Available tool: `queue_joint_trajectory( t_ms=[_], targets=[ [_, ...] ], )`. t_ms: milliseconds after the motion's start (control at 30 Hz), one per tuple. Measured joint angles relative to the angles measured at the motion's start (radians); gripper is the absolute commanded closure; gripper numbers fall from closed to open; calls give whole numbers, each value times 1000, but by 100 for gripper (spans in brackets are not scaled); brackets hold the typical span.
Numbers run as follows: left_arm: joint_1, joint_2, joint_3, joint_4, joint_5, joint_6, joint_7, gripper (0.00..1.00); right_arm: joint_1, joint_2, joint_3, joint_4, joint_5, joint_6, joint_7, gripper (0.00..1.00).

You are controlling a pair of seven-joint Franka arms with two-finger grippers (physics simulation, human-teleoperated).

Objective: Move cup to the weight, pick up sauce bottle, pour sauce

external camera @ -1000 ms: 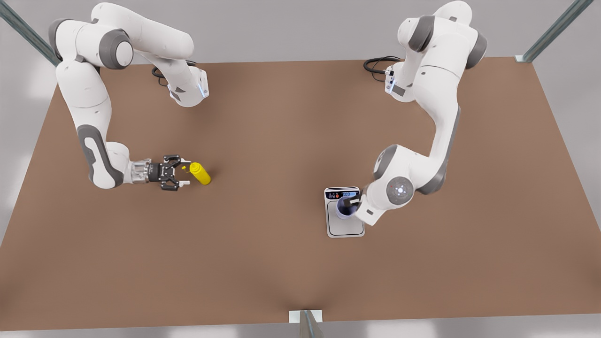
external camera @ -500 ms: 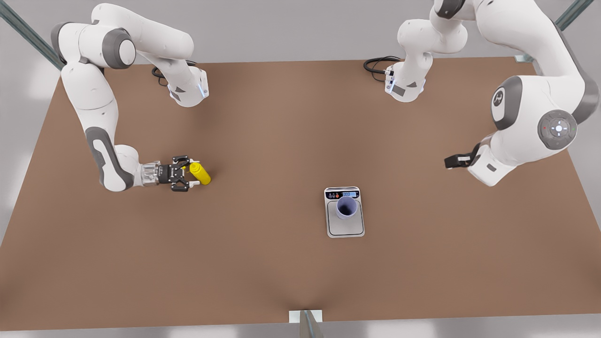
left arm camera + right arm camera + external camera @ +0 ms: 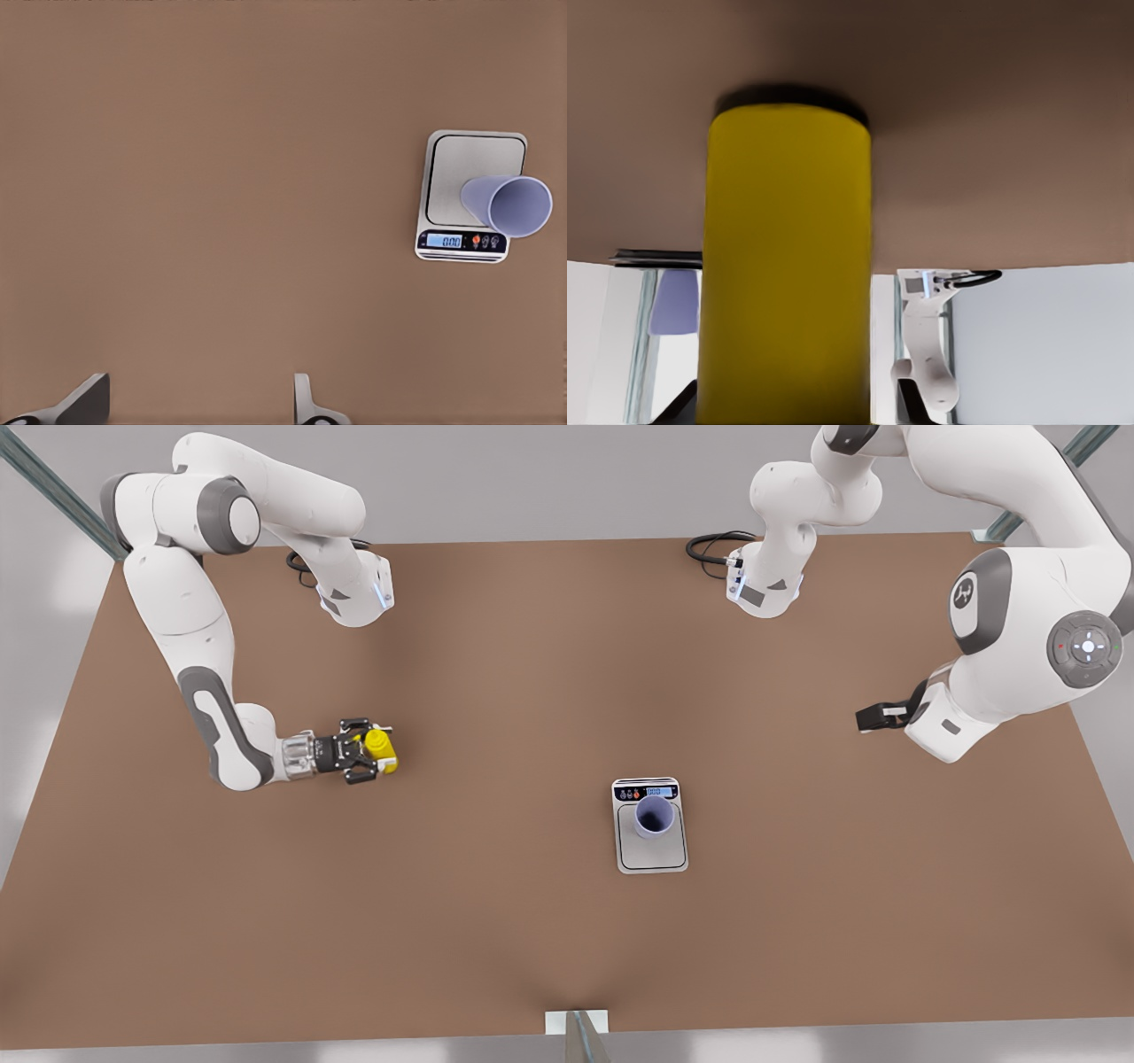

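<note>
Since the cup (image 3: pixel 655 816) already stands upright on the scale (image 3: pixel 651 857), up at the display end of the plate, I'd call step one done; the readout seems to say 0.00. From the middle of the table (image 3: pixel 532 921) the scale is out around 4 o'clock, nearest the front edge. Going back from there, the bottle (image 3: pixel 382 749) stands at roughly 9 o'clock, and the right gripper (image 3: pixel 372 755) sits level around it with one finger on each side. Whether those fingers are actually squeezing it yet, I can't tell. The right wrist view has the yellow body (image 3: pixel 787 266) right up close, upright on the table. Farthest back, at about 2 o'clock, the left gripper (image 3: pixel 873 719) waits well off the scale, fingers (image 3: pixel 84 403) spread apart with nothing in them. What's left, by my guess: lift the bottle, carry it over, tip it above the cup.
</note>
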Motion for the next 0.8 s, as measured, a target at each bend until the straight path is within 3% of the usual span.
queue_joint_trajectory(
  t_ms=[33,333,533,700,800],
  targets=[
    [1,0,0,0,0,0,0,0,1,0,0,0,-6,1,1,79],
    [-2,5,0,0,0,4,1,0,-13,-8,14,22,1,-6,54,79],
    [3,10,0,29,3,10,0,0,3,-63,47,312,-226,-55,418,79],
    [1,12,1,28,5,10,0,0,26,-103,155,400,-283,39,689,79],
    [1,14,1,28,7,9,0,0,101,-110,151,478,-356,80,795,79]
  ],
)
